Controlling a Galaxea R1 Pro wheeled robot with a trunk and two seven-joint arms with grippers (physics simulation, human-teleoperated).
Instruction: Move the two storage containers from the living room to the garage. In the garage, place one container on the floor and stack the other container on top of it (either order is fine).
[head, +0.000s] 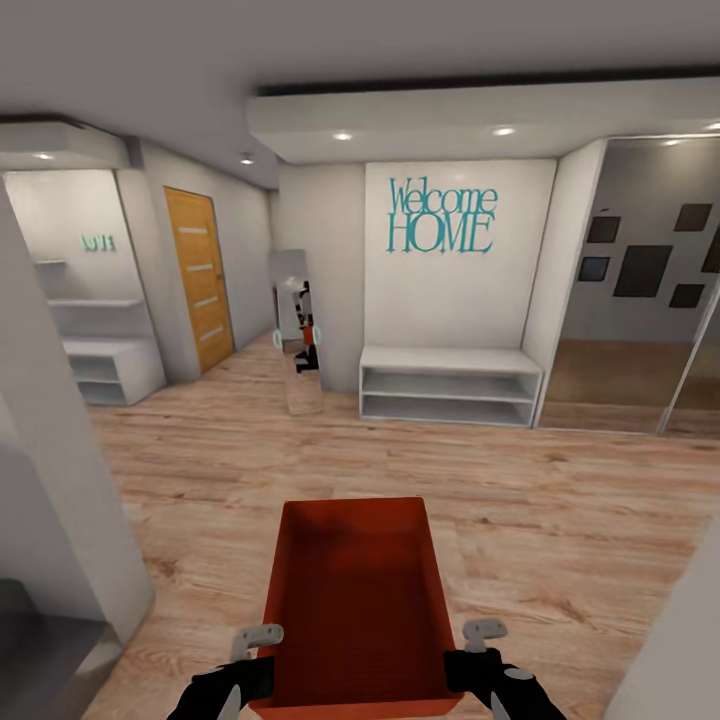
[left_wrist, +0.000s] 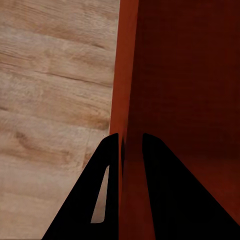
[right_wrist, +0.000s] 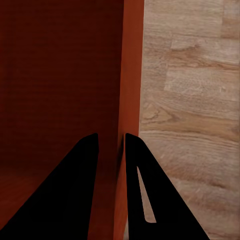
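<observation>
One orange-red open-topped storage container (head: 355, 590) hangs in front of me above the light wood plank floor, its inside empty. My left gripper (head: 266, 664) is shut on its left wall, one finger inside and one outside. The right gripper (head: 463, 664) is shut on the right wall the same way. The left wrist view has the left gripper (left_wrist: 130, 142) pinching the thin wall of the container (left_wrist: 127, 75). In the right wrist view the right gripper (right_wrist: 111, 142) straddles the opposite wall of the container (right_wrist: 131, 65). The garage is out of view.
I face a hallway. A white shelf bench (head: 450, 385) stands under a "Welcome HOME" sign, with a leaning mirror (head: 295, 320) to its left and a wooden door (head: 198, 280) beyond. A white wall corner (head: 60, 480) is close on my left, mirrored sliding doors (head: 640, 300) at right.
</observation>
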